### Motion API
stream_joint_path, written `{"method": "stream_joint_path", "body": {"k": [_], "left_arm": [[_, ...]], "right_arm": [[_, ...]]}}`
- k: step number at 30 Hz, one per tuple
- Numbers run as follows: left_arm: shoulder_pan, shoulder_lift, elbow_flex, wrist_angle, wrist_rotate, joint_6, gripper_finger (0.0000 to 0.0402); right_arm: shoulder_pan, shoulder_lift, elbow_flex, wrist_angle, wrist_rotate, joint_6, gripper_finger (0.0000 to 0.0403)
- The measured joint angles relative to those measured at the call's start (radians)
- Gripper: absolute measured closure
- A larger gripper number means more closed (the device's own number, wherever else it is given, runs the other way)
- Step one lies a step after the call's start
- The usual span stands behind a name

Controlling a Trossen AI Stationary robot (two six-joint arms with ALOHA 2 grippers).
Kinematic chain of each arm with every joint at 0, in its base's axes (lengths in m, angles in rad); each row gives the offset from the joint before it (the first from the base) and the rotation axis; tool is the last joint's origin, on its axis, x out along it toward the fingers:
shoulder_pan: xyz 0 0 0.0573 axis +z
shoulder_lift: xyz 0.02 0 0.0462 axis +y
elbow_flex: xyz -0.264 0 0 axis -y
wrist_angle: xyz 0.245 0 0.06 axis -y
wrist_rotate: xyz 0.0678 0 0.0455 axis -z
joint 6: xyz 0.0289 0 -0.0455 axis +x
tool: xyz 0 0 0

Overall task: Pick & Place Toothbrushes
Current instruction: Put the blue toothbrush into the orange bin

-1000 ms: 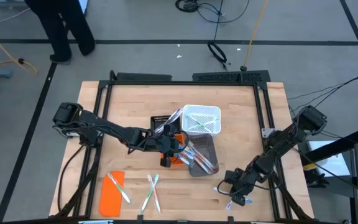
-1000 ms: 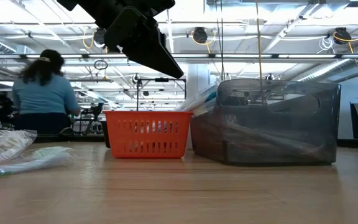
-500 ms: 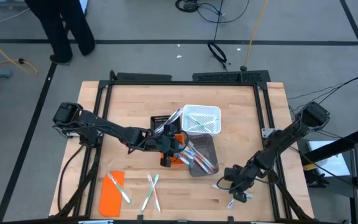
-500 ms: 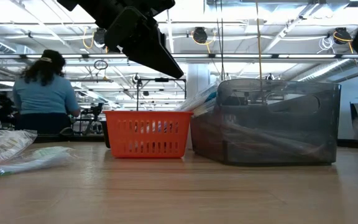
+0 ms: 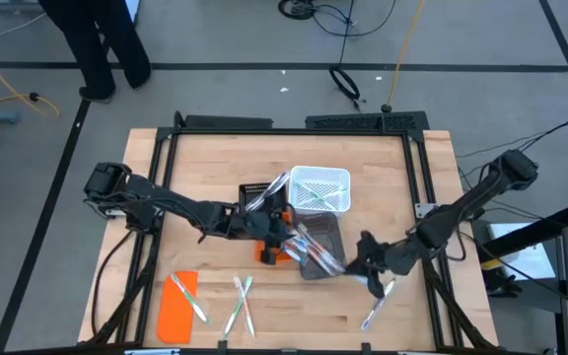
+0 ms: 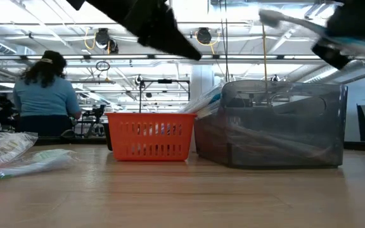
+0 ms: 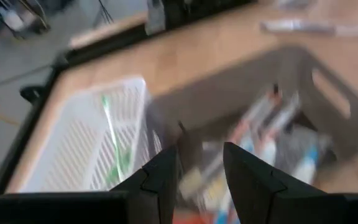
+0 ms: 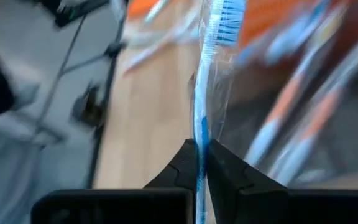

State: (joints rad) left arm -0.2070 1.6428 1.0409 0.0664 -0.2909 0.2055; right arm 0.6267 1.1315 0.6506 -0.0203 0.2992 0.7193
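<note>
My right gripper (image 8: pixel 202 146) is shut on a blue-and-white toothbrush (image 8: pixel 207 74) in a clear wrapper. It hangs in the air just right of the grey bin (image 5: pixel 321 247), which holds several toothbrushes. In the low view that toothbrush (image 6: pixel 284 19) shows above the bin. My left gripper (image 7: pixel 201 158) stands open over the orange basket (image 5: pixel 272 251) and the bin's left side, with nothing between its fingers. The white basket (image 5: pixel 320 189) holds green toothbrushes. More toothbrushes (image 5: pixel 242 304) lie flat near the front edge, and one (image 5: pixel 371 311) lies below my right gripper. My right gripper pinches the toothbrush's handle (image 8: pixel 199 134) between its two fingers, through the wrapper. The brush runs on forward past the fingertips, in line with the fingers, and its blue-bristled head (image 8: pixel 229 18) is the free end. It is lifted clear of the table, nearly level.
A black basket (image 5: pixel 254 190) stands left of the white one. An orange lid (image 5: pixel 177 311) lies at the front left with a toothbrush on it. A person (image 6: pixel 43 95) stands beyond the table's far side. Bare wood shows at the front middle and the far left.
My right gripper has risen from the table near the front right and gone toward the grey bin, turning as it went. The toothbrush has come up off the table with it. My left gripper has tipped up a little in place.
</note>
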Motion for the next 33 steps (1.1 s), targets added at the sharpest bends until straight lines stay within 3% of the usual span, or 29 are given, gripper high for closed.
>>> {"method": "stream_joint_path", "body": {"k": [6,12,21,33], "left_arm": [[0.004,0.0,0.0,0.14,0.0,-0.022,0.027],[0.006,0.0,0.0,0.243,0.0,-0.076,0.027],[0.006,0.0,0.0,0.333,0.0,-0.11,0.027],[0.012,0.0,0.0,0.491,0.001,-0.142,0.027]], "right_arm": [[-0.062,-0.066,0.0,0.115,0.176,-0.318,0.0395],[-0.137,-0.065,0.001,0.287,0.198,-0.605,0.0395],[-0.232,-0.027,0.001,0.378,0.198,-0.718,0.0395],[-0.248,-0.016,0.001,0.564,0.195,-0.908,0.0395]]}}
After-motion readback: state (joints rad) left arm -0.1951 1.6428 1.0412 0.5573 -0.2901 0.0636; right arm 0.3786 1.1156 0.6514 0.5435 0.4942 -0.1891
